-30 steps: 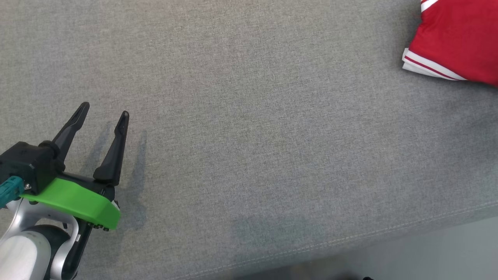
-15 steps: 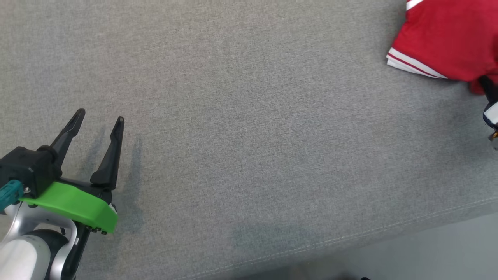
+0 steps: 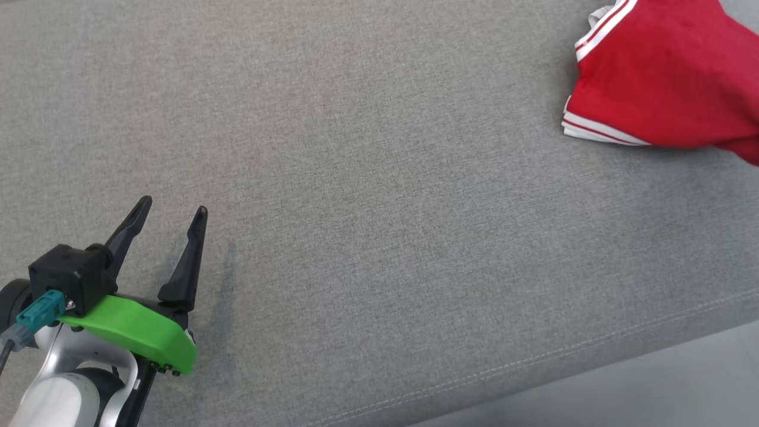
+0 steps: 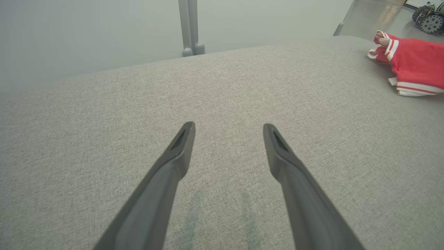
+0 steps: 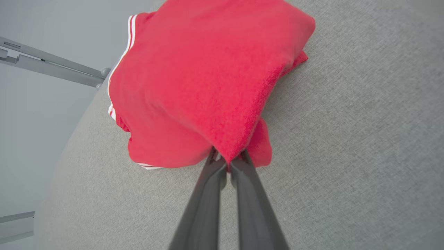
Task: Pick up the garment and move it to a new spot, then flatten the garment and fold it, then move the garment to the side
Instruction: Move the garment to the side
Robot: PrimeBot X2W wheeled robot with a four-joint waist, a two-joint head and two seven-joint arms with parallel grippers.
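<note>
right end effector (image 5: 227, 166) closed on shirt (image 3: 664, 71) fold | left end effector (image 3: 174, 206) open, empty | risk: thin pinch may slip during lift

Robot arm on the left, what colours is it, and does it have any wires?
The left tool has two long, pointy black fingers on a black block. Below comes a bright green curved plate, a silver bracket and a round white forearm. A teal plug with a dark cable sticks out the side. The right tool has long dark fingers too.
</note>
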